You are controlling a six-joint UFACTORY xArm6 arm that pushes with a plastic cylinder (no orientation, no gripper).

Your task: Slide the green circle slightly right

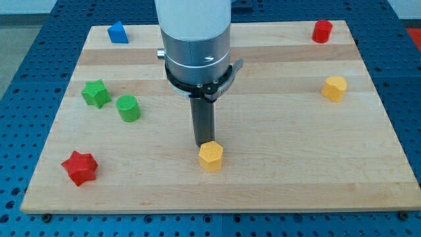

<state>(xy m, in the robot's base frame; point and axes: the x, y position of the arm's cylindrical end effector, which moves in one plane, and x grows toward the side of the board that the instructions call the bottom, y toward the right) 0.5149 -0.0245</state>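
Note:
The green circle (128,108) is a short green cylinder on the left part of the wooden board (276,184). A green star (96,93) lies just to its upper left, close beside it. My tip (202,145) is near the middle of the board, well to the right of the green circle and a little lower. The tip stands just above and left of a yellow hexagon (211,157), at its top edge; I cannot tell whether they touch.
A red star (80,167) lies at the lower left. A blue block (118,32) sits at the top left, a red block (321,31) at the top right, and a yellow heart (334,88) at the right. The arm's grey body (196,46) hangs over the top middle.

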